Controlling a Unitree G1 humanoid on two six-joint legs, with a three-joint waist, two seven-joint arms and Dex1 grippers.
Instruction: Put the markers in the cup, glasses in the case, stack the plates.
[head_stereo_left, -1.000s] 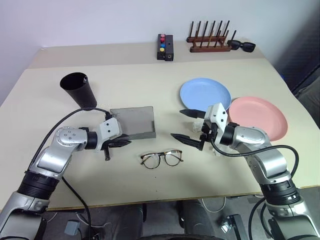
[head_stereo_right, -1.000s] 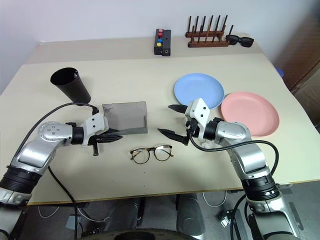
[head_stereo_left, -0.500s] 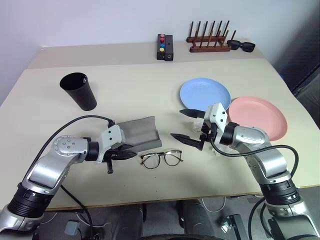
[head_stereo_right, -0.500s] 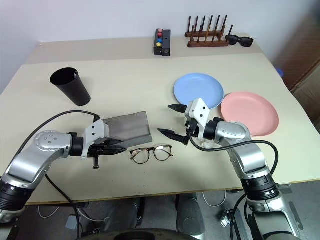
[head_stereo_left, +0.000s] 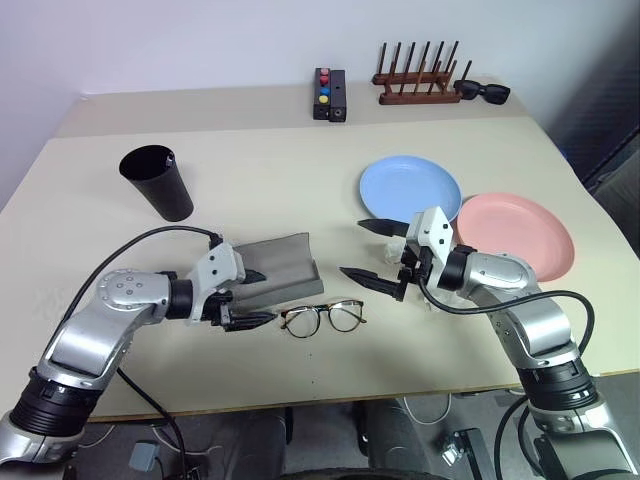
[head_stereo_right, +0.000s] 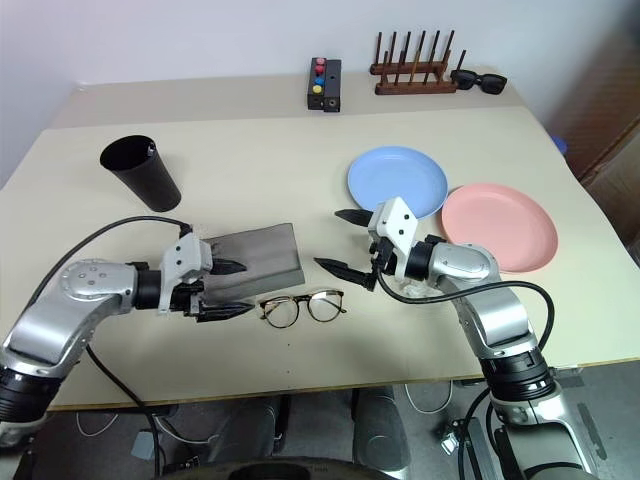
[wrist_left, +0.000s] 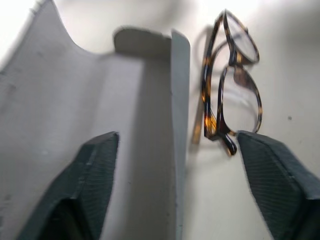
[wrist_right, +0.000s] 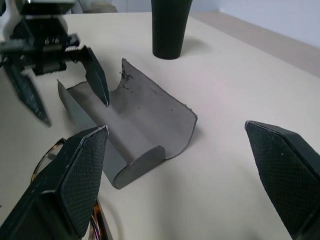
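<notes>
The grey case (head_stereo_left: 283, 262) lies open on the table, just behind the glasses (head_stereo_left: 322, 317), a thin dark frame with clear lenses. My left gripper (head_stereo_left: 265, 297) is open at the case's left end. One of its fingers (wrist_left: 95, 170) is over the case's grey lining (wrist_left: 75, 100), the other is on the side of the glasses (wrist_left: 235, 95). Right of the case, above the table, my right gripper (head_stereo_left: 358, 250) is open and empty. The black cup (head_stereo_left: 158, 182) stands at the far left. The light blue plate (head_stereo_left: 410, 187) and pink plate (head_stereo_left: 515, 235) lie side by side at right. The markers are hidden.
Along the back edge stand a black box with coloured buttons (head_stereo_left: 330, 94), a wooden peg rack (head_stereo_left: 420, 78) and black sunglasses (head_stereo_left: 486, 92). A black cable loops from my left wrist (head_stereo_left: 160, 240) over the table.
The left gripper drew the case toward the front, beside the glasses, then opened and let go of it. The right arm kept still.
</notes>
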